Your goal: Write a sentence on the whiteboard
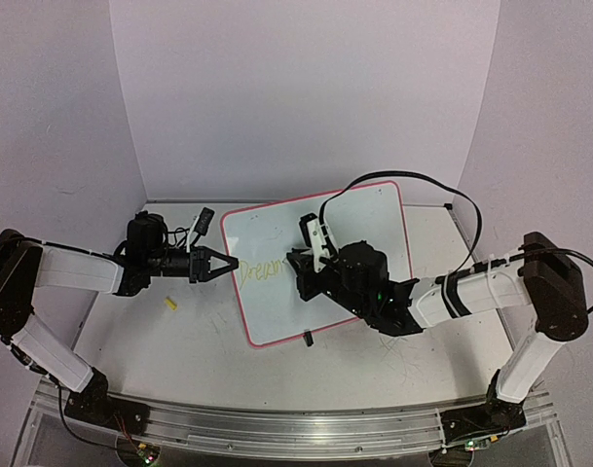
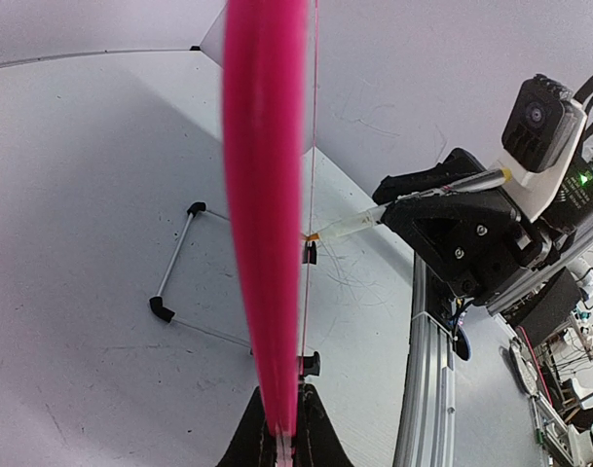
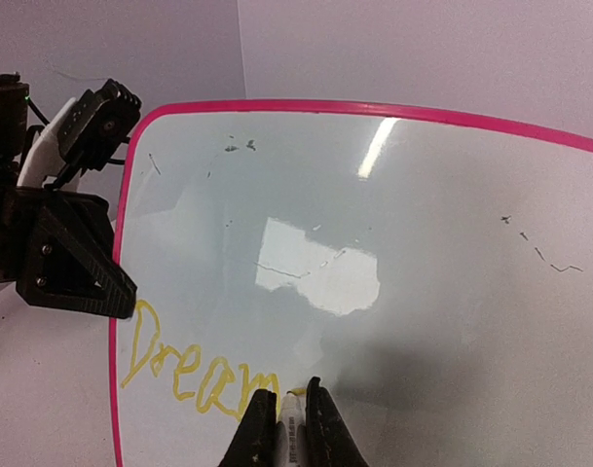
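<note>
While I was checking the top view, the glossy white whiteboard with rounded corners and a pink-red rim sat angled on the scuffed white tabletop between both arms. The left gripper was pinched tight on its left edge, and the right gripper sat over the board beside the thin yellow handwritten word. From the left wrist, the rim was just a blurry pink stripe clamped between the closed fingers. Past it, a pale marker with a yellow tip stuck out of the right gripper and touched the board. Thin silver stand legs rested on the tabletop. From the right wrist, the fingers were shut around the marker, with its tip at the end of "Dream", low on the board's left side.
</note>
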